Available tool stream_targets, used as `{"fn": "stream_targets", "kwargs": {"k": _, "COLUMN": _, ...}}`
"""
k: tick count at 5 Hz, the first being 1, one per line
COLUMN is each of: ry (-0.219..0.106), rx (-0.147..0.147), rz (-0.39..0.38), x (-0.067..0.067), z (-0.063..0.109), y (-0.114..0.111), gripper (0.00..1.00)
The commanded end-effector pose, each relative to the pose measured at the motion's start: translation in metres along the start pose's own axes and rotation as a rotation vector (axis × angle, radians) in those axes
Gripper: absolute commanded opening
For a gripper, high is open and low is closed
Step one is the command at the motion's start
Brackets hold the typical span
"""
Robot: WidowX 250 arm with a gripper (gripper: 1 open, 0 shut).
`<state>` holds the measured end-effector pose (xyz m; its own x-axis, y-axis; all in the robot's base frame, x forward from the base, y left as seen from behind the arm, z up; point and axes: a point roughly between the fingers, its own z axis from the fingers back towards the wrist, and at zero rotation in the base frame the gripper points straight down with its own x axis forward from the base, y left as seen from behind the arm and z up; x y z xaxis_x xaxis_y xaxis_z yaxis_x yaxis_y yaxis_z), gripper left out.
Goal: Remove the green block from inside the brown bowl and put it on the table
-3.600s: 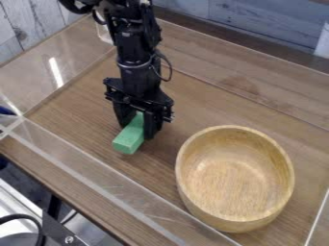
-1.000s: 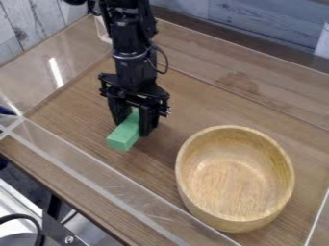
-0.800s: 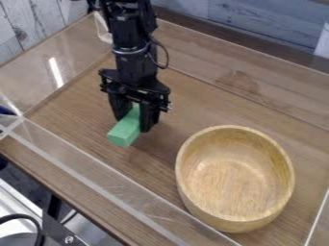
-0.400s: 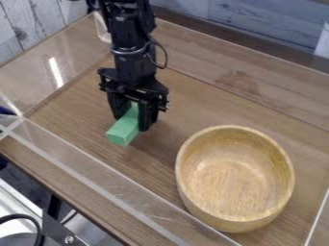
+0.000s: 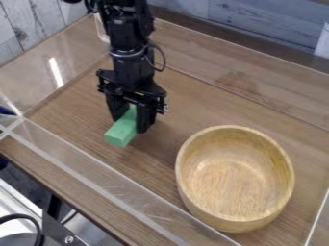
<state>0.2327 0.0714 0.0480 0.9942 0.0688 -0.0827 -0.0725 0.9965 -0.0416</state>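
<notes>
The green block [image 5: 122, 133] is held tilted in my gripper, left of the brown bowl [image 5: 182, 171] and well apart from it. My black gripper [image 5: 133, 117] points straight down over the block's far end. Its two fingers straddle the block and are closed against its sides. The block's near end rests on or just above the tabletop; I cannot tell which. The light wooden bowl at the lower right has nothing in it.
Low clear acrylic walls [image 5: 90, 183] edge the tabletop at the front and left. A pale wooden backdrop [image 5: 33, 24] stands behind the arm at the upper left.
</notes>
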Motion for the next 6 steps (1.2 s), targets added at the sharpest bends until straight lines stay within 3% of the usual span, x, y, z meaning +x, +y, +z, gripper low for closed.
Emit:
{"fn": "stream_targets", "kwargs": {"k": 1, "ry": -0.027, "rx": 0.009, "rz": 0.006, "x": 0.003, "z": 0.007, "y": 0.004, "gripper": 0.0}}
{"fn": "stream_targets", "kwargs": {"k": 6, "ry": -0.031, "rx": -0.007, "rz": 0.005, "x": 0.015, "z": 0.011, "y": 0.001, "gripper": 0.0}}
